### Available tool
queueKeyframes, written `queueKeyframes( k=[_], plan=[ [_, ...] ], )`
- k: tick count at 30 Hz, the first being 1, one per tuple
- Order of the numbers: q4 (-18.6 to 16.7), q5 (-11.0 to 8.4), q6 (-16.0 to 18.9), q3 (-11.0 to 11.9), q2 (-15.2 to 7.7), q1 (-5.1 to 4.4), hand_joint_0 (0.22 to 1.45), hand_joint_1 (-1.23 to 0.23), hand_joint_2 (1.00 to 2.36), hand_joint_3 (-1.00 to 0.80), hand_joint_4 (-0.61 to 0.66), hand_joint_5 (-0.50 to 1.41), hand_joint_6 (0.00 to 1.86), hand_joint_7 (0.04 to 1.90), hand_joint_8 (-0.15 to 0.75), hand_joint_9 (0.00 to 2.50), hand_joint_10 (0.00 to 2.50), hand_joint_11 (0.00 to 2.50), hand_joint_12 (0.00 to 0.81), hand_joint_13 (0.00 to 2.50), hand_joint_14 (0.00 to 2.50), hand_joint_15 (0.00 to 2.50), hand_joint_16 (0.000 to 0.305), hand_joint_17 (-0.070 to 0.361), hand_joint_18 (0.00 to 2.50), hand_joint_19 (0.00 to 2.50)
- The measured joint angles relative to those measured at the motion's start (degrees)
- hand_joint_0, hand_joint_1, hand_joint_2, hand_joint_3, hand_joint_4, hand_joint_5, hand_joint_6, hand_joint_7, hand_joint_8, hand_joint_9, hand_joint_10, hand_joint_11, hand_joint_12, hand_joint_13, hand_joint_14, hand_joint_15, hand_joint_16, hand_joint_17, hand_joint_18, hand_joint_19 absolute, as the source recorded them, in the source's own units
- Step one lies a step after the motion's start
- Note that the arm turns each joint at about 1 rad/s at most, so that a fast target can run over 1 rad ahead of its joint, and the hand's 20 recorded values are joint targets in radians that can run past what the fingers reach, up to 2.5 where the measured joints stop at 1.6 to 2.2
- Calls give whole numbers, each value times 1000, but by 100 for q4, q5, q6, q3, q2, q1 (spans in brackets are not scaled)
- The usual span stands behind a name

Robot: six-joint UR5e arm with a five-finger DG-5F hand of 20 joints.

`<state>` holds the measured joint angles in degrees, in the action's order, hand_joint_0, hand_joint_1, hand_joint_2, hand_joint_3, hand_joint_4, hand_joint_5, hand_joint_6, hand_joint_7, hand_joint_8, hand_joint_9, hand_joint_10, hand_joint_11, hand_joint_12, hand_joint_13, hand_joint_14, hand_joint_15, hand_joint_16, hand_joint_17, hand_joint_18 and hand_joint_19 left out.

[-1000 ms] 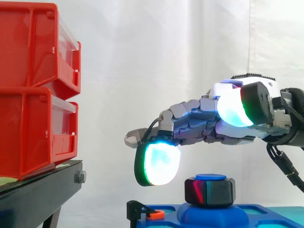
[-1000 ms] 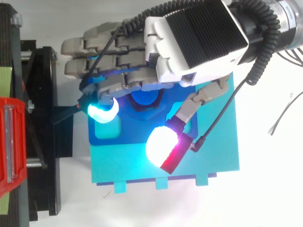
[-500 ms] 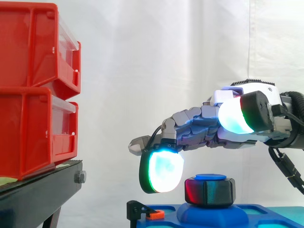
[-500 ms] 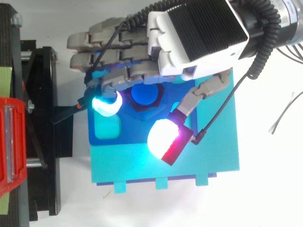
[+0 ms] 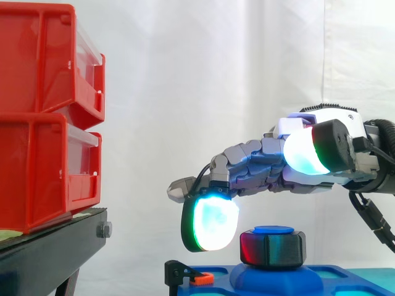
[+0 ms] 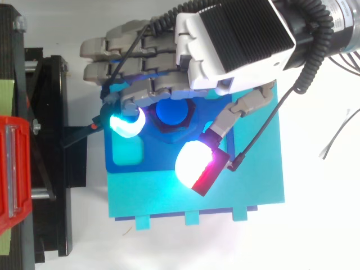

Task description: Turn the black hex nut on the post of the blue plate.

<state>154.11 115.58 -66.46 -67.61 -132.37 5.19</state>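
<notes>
**Layout.** The red bins sit stacked on the black stand at the far left, well apart from the work. To their right lies the blue plate, with a small orange-tipped clip at its left edge. The black hex nut sits on the plate's raised boss, around the post, whose blue cap shows just above the nut.

**Hand state.** The hand hangs over the plate, spread and loosely bent, and has hold of nothing. One glowing fingertip pad is lowered just beside the nut's left face; the side view suggests a thin gap, though contact cannot be ruled out. The thumb pad stands on the near side of the nut and, in the side view, well above it.

**Procedure (judged).** The step in hand is seating the grip.
1. The thumb likely needs to come down to nut height, opposite the lowered finger.
2. Pads should bear on opposite flats, not on corners, or they may slip.
3. The turn should run about the post's axis, with the hand level, so that the nut does not bind.

**Markings.** No brand, label or writing can be read on the bins, plate or nut.
</notes>
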Motion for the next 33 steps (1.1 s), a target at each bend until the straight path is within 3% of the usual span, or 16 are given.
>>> queueKeyframes(
  k=[23,33],
  plan=[
    [5,23,-58,-7,1,99,475,-159,1000,-500,334,-189,504,998,291,259,0,0,376,207,2,75,53,119,187,285],
    [5,26,-60,-14,0,114,471,-257,1000,-500,332,-193,504,1006,292,251,0,0,378,208,3,73,53,120,190,290]
  ],
)
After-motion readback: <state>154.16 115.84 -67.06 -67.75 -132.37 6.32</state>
